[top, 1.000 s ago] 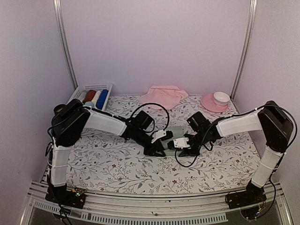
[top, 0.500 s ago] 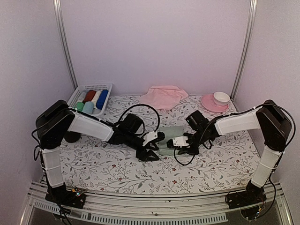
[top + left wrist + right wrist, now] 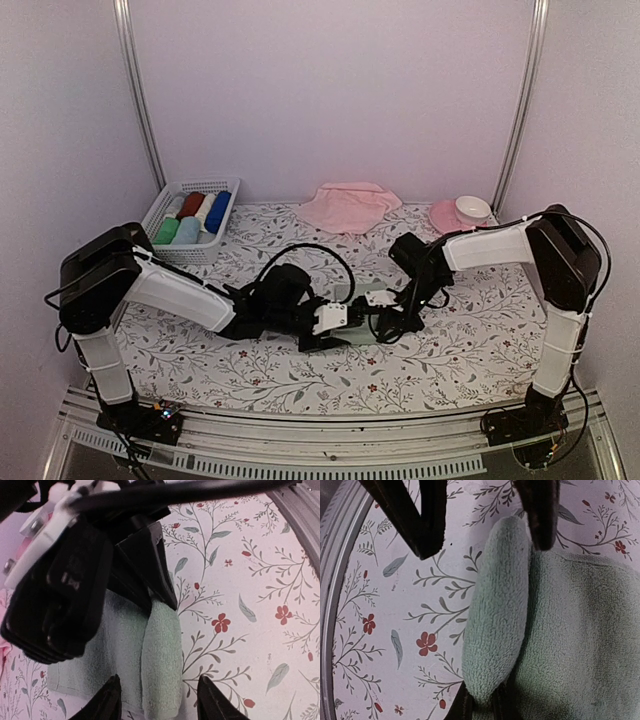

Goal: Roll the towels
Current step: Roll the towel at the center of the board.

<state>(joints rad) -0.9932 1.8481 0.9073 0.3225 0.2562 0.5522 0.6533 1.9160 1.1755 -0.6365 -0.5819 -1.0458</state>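
The mint green towel (image 3: 361, 333) lies on the floral table mid-front, its near edge folded into a short roll (image 3: 161, 655). My left gripper (image 3: 338, 328) is open, its fingertips (image 3: 111, 701) straddling one end of the roll (image 3: 497, 610) without pinching it. My right gripper (image 3: 386, 322) is shut on the other end of the roll, as the right wrist view (image 3: 485, 707) shows. The pink towel (image 3: 350, 205) lies crumpled at the back centre, apart from both grippers.
A white basket (image 3: 190, 247) with several rolled cloths stands at the back left. A pink saucer with a white cup (image 3: 465, 212) sits at the back right. A metal rail (image 3: 330, 440) runs along the table's front edge.
The right gripper has moved slightly nearer to the front edge with the green towel. The left arm has lifted its gripper a little and stretched out along the table.
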